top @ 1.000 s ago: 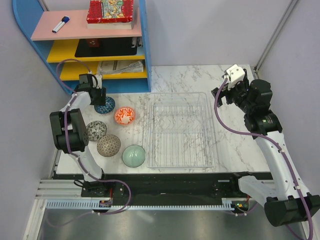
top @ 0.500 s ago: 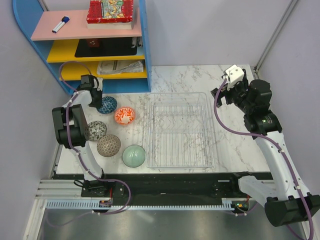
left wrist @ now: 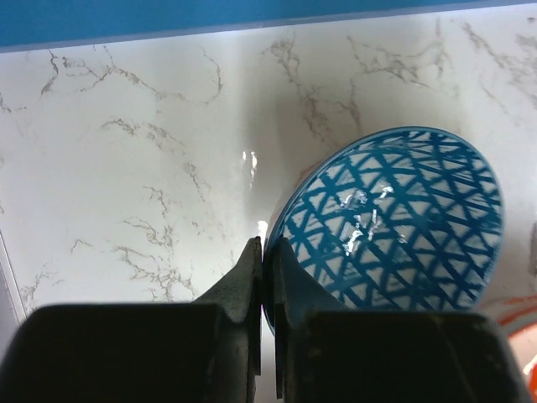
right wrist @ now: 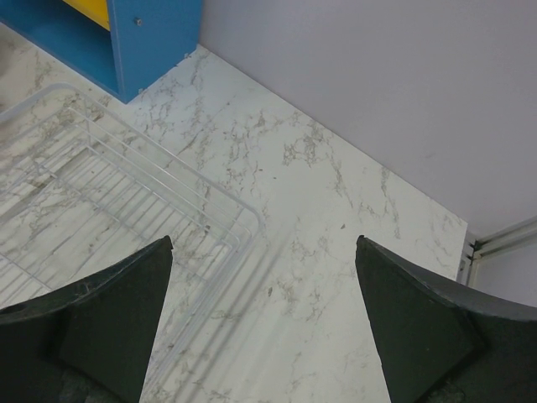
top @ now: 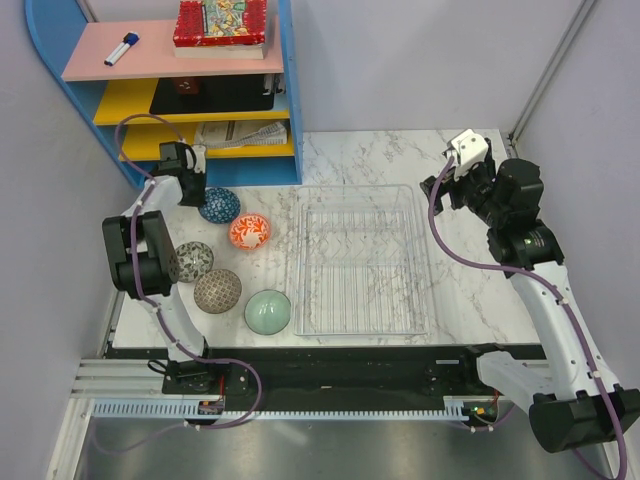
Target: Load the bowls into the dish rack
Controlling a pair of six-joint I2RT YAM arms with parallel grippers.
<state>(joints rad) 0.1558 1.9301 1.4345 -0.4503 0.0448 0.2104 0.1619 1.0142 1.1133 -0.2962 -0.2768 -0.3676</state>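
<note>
My left gripper [top: 194,193] [left wrist: 264,245] is shut on the left rim of the blue lattice-patterned bowl [top: 220,205] [left wrist: 394,218], which tilts at the table's back left. To the right of it lies the orange-red floral bowl [top: 249,232]. The grey speckled bowl [top: 193,261], brown lattice bowl [top: 217,291] and pale green bowl [top: 267,311] lie nearer, all right side up. The clear dish rack [top: 360,190] [right wrist: 126,168] sits mid-table with nothing in it. My right gripper [top: 450,185] [right wrist: 262,243] hovers open above the bare marble past the rack's far right corner.
A blue shelf unit [top: 200,90] with pink and yellow boards stands right behind the blue bowl, holding a book, papers and a marker. Walls close in the table's back and right sides.
The left gripper closed onto the blue bowl's rim, and the bowl shifted slightly right and tipped. The right arm has not moved.
</note>
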